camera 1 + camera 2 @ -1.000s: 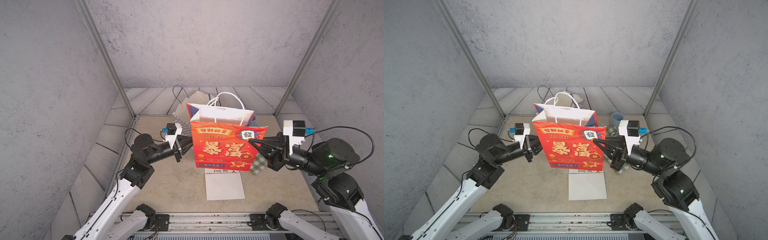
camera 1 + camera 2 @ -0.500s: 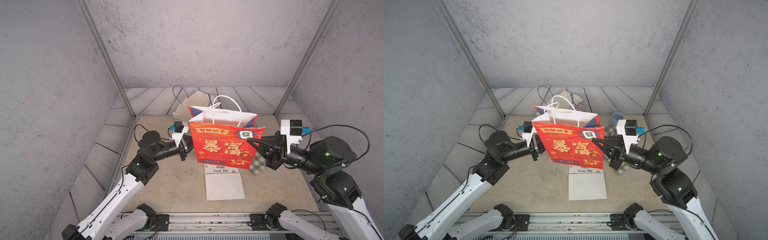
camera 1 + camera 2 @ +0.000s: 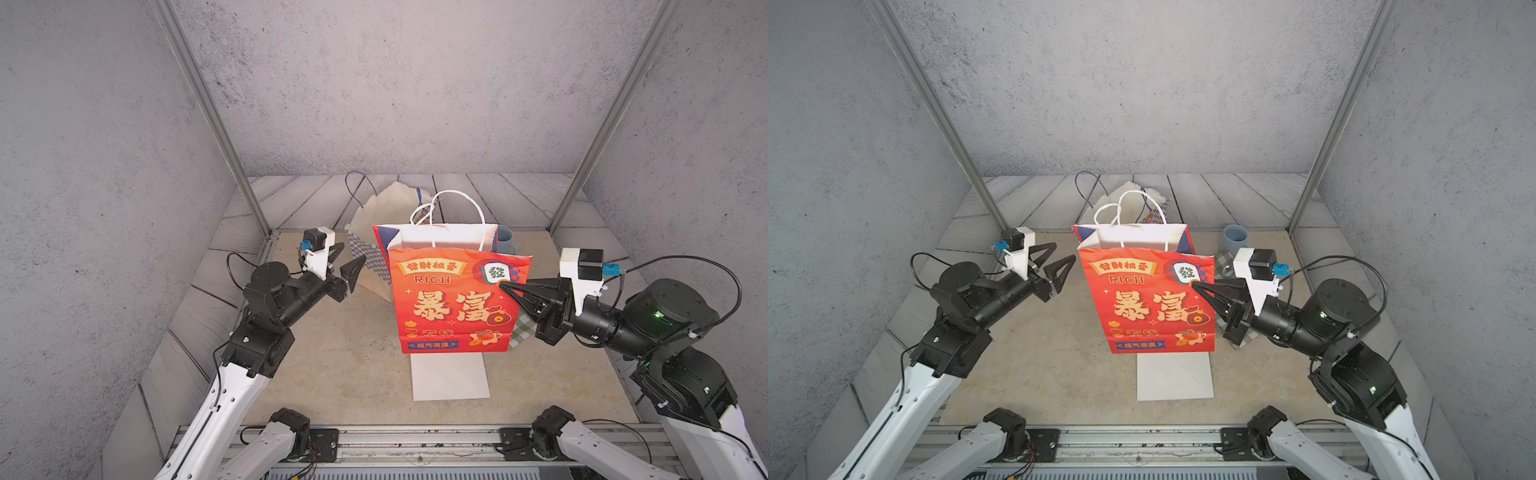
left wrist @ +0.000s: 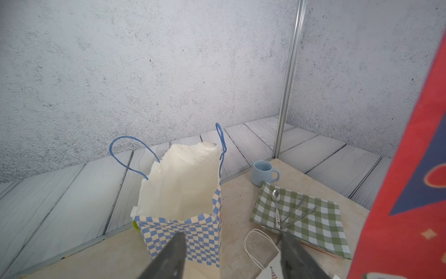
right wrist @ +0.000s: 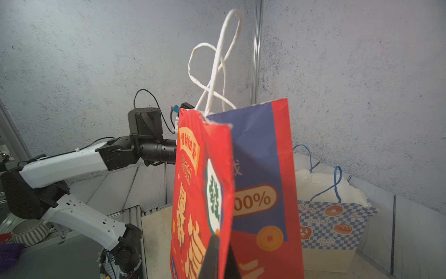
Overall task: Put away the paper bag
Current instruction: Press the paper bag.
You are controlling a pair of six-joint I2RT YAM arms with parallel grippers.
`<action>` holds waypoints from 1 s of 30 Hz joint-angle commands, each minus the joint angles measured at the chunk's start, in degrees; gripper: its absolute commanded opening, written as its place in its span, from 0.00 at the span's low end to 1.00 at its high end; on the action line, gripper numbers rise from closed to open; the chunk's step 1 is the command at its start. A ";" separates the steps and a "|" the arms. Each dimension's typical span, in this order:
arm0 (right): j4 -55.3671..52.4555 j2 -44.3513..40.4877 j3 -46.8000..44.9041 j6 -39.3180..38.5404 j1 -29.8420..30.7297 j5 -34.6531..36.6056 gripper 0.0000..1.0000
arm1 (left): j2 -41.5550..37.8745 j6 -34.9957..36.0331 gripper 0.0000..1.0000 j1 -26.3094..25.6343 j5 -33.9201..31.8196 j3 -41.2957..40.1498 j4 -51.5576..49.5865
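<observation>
The left gripper (image 3: 353,252) stood with its jaws spread wide and nothing between them, its wrist level at the end of the raised, bent left arm (image 3: 232,386). The right gripper (image 3: 501,285) had its jaws pressed together, a side edge of the paper bag (image 3: 449,303) pinched between them, wrist level.

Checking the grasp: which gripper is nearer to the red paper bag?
Right. The right gripper pinches the red paper bag at its edge; the left gripper is open, apart from it.
</observation>
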 commanded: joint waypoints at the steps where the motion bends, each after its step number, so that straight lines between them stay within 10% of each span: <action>1: -3.84 -0.77 2.84 -2.88 0.20 1.18 0.00 | -1.48 4.39 0.91 0.31 8.15 2.34 -2.30; 10: -17.78 2.10 11.07 -7.92 0.18 -6.36 0.00 | 0.75 8.63 0.99 0.31 35.68 5.84 -3.24; 18: -20.65 1.54 12.00 -8.66 0.18 -7.92 0.00 | 5.74 -4.00 0.99 0.25 53.72 8.70 4.18; 30: -15.97 1.25 10.76 -7.76 0.17 -4.43 0.00 | 5.92 -6.04 0.99 -4.71 56.78 9.01 4.54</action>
